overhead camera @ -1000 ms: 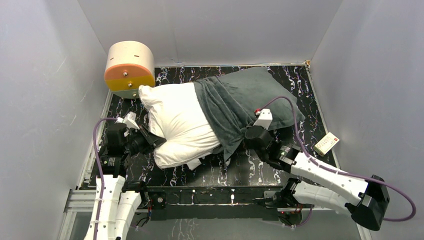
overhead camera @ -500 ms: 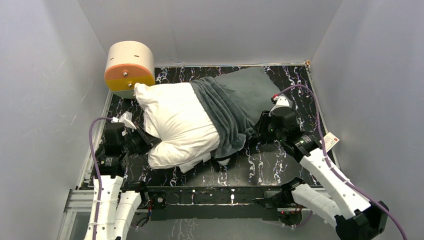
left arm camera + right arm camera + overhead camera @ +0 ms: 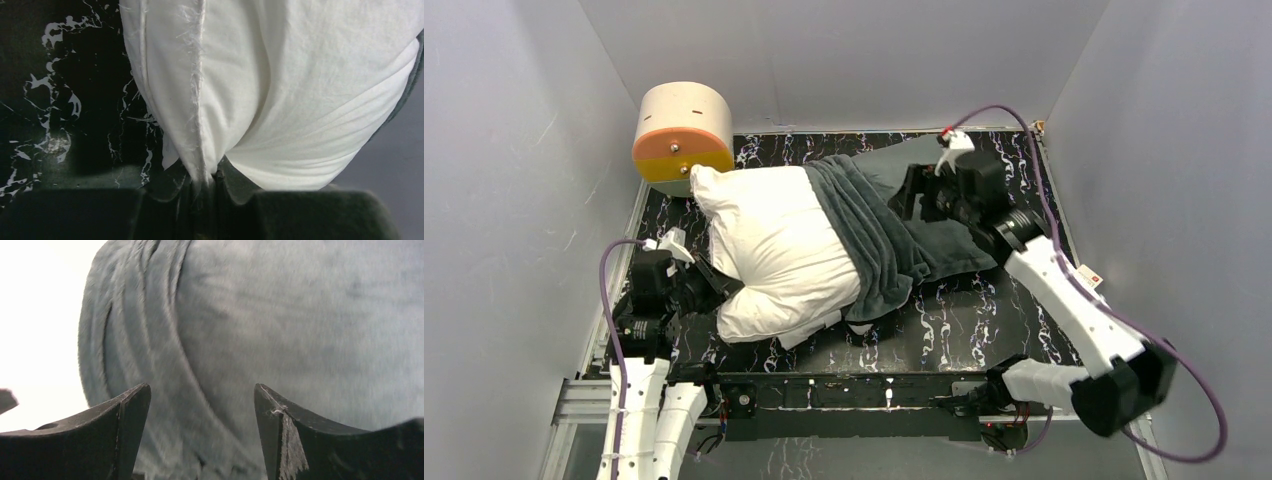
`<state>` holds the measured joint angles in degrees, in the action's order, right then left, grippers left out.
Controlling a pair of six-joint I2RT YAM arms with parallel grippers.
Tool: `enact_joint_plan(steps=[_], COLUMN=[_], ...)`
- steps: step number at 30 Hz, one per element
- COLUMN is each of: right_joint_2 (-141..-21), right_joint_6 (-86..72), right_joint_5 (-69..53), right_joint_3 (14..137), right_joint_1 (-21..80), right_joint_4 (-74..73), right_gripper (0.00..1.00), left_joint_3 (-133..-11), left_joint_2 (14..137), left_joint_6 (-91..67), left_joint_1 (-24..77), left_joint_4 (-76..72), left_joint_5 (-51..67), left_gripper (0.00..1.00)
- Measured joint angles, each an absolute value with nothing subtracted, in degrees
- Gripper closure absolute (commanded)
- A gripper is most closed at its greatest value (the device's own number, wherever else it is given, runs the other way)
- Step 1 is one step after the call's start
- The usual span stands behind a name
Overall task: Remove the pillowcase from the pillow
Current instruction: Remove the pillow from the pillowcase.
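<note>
Right gripper has moved to the far side.
Its jaws are spread above the pillowcase; left gripper pinches the pillow seam; regrasp needed.

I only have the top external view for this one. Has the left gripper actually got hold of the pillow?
Observer: Yes. The left wrist view shows the left gripper shut on the pillow, pinching its frayed seam.
Operator: And the right one, is it gripping anything?
Observer: No. Its wrist view shows the right gripper open, facing the pillowcase and pinching nothing.
</note>
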<state>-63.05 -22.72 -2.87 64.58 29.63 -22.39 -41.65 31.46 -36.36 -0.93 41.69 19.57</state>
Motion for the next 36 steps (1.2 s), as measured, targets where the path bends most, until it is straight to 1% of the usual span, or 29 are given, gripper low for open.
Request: enact_joint_plan(steps=[1,3,4,6,8,10,11,13,16,20,24,27,30,33,35,36], right_joint_2=[-66.63,-72.20,-74.30,-77.52,-80.27,-80.66,-79.18,-75.11,-66.35,-59.07,-56.73,-56.66,-56.66,-56.66,-56.60,-56.62], right_joint_6=[-21.93,-20.25,-19.51,-18.61,-18.04,-18.04,-18.35,-19.42,-21.85,-26.09,-29.65,-31.18,-32.08,-32.69,-32.88,-32.88], right_joint_5=[-2.63,-1.74,-1.10,0.05,-0.58,-1.65,-1.74,-1.32,-1.52,-1.61,-1.74,-1.78,-1.58,-1.21,-0.71,-0.10], right_joint_3=[67.05,70.00,70.59,70.94,70.85,68.47,65.08,58.57,48.53,40.45,37.69,37.69,37.89,38.37,38.89,39.59], right_joint_1=[29.63,29.63,29.63,29.63,29.63,29.98,30.48,32.08,35.46,39.99,43.20,44.51,45.34,45.63,45.78,45.98], right_joint_4=[-22.35,-22.00,-22.09,-22.92,-24.08,-23.29,-21.91,-18.70,-15.38,-12.75,-11.29,-10.96,-11.03,-11.79,-12.45,-13.50], right_gripper=[0.16,0.16,0.18,0.24,0.33,0.38,0.41,0.45,0.48,0.49,0.49,0.48,0.48,0.46,0.42,0.40], left_joint_3=[-41.76,-42.57,-43.31,-45.15,-47.83,-50.98,-52.80,-54.98,-56.86,-59.29,-66.11,-72.49,-80.42,-85.38,-84.47,-82.59], left_joint_2=[31.35,31.27,31.18,31.03,30.92,30.94,30.96,31.00,32.25,40.07,55.64,65.84,74.52,81.10,83.72,84.55], left_joint_6=[-36.16,-35.38,-35.09,-34.50,-33.93,-33.28,-32.77,-31.86,-30.28,-28.32,-25.65,-22.98,-19.88,-18.17,-17.26,-16.73], left_joint_1=[-0.91,-0.95,-0.99,-1.08,-1.19,-1.19,-1.23,-1.30,-1.34,-1.34,-1.30,-0.95,0.75,4.08,7.22,9.26], left_joint_4=[42.15,43.40,44.18,45.19,45.87,46.35,46.33,45.91,43.29,38.26,33.93,31.83,32.12,33.41,34.48,35.07], left_joint_5=[19.16,17.69,16.47,14.55,12.73,11.00,10.20,9.50,10.61,16.69,24.64,26.98,26.39,21.26,17.58,15.38], left_gripper=[0.63,0.44,0.36,0.20,0.11,0.05,0.04,0.02,0.02,0.02,0.02,0.02,0.02,0.02,0.11,0.26])
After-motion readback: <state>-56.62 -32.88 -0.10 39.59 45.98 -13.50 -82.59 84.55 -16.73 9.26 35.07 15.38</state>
